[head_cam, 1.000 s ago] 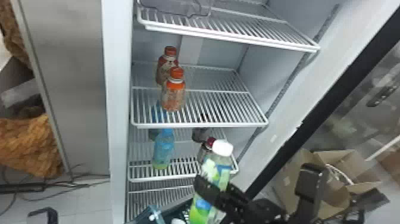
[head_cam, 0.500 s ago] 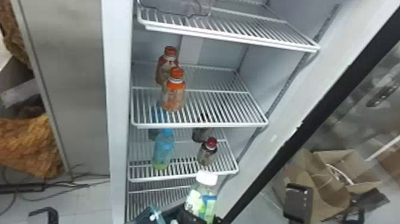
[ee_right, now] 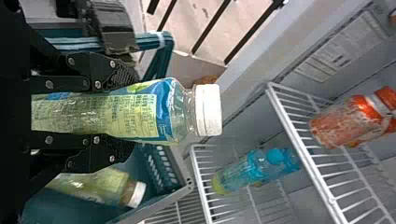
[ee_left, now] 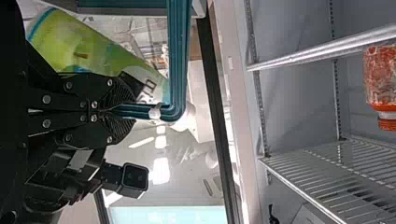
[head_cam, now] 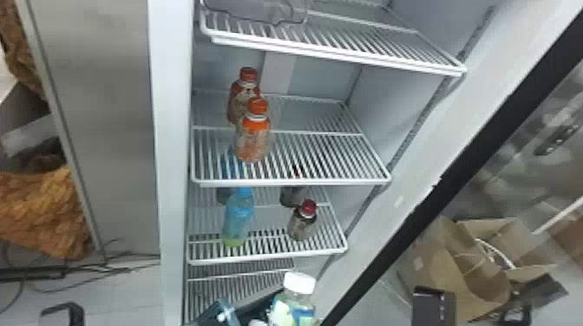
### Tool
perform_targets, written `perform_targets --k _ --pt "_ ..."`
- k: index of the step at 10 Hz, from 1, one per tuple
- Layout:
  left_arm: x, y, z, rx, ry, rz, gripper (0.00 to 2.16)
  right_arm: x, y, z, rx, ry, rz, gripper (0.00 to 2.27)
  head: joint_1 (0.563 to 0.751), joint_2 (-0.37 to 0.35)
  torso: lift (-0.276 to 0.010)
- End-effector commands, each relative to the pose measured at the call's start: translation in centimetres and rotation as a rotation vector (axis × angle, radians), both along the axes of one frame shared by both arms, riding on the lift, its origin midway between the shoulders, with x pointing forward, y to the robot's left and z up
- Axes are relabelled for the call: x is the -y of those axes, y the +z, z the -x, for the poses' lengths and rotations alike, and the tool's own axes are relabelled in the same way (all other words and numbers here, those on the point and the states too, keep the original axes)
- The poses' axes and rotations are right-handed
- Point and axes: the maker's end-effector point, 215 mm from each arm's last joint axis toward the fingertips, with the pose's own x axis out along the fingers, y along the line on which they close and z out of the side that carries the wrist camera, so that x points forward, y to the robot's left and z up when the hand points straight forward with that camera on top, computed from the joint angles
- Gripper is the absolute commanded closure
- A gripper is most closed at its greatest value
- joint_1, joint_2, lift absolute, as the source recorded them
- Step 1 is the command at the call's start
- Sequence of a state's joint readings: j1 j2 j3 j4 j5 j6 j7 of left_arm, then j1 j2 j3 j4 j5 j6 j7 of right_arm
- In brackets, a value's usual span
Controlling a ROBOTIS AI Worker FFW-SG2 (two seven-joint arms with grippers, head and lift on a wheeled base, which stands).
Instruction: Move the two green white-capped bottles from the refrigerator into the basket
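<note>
Green bottle [ee_right: 88,114] with white cap, fingers of the right tool [ee_right: 122,108] closed around it, near the basket [ee_right: 158,169].
The second green bottle [ee_right: 100,186] lies inside, near one corner; the left tool [ee_left: 114,111] pinches the basket's handle [ee_left: 178,56].

Wire shelf [head_cam: 290,183] with orange bottles [head_cam: 253,141], lower shelf [head_cam: 269,256] with blue bottles [head_cam: 237,216], dark bottles [head_cam: 301,226]

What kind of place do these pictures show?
Probably a storage room or a test area: an open refrigerator with wire shelves holding bottles, a cardboard box, and loose cables on the floor.
</note>
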State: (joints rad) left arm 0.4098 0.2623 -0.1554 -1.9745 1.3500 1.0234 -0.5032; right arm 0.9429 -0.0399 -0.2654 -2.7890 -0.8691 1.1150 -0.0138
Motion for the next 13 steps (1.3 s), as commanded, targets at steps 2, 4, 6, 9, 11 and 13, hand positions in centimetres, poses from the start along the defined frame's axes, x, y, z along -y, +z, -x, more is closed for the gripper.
perform_targets --k 2,4,6,9,11,13 --pt "-0.1 0.0 -0.1 0.000 0.002 -0.001 1.21 -0.7 0.2 1.9 -0.044 0.020 0.024 0.90 0.695 -0.350 -0.004" --pt "-0.1 -0.1 0.0 -0.002 0.002 -0.001 1.21 -0.7 0.3 1.7 -0.038 0.017 0.025 0.55 0.695 -0.350 -0.004" --pt "-0.1 0.0 0.0 -0.003 0.002 0.001 1.21 -0.5 0.4 1.6 -0.033 0.014 0.039 0.17 0.695 -0.350 -0.004" --pt "-0.1 -0.1 0.0 -0.004 0.004 0.001 1.21 0.1 0.8 1.2 -0.013 0.001 0.065 0.10 0.695 -0.350 -0.004" --pt "-0.2 -0.1 -0.1 -0.003 0.008 0.001 1.21 0.5 1.3 0.7 0.008 -0.013 0.082 0.11 0.695 -0.350 -0.004" --pt "-0.2 -0.1 -0.1 -0.003 0.008 0.001 1.21 2.6 2.4 -0.8 0.067 -0.066 0.152 0.11 0.695 -0.350 -0.004"
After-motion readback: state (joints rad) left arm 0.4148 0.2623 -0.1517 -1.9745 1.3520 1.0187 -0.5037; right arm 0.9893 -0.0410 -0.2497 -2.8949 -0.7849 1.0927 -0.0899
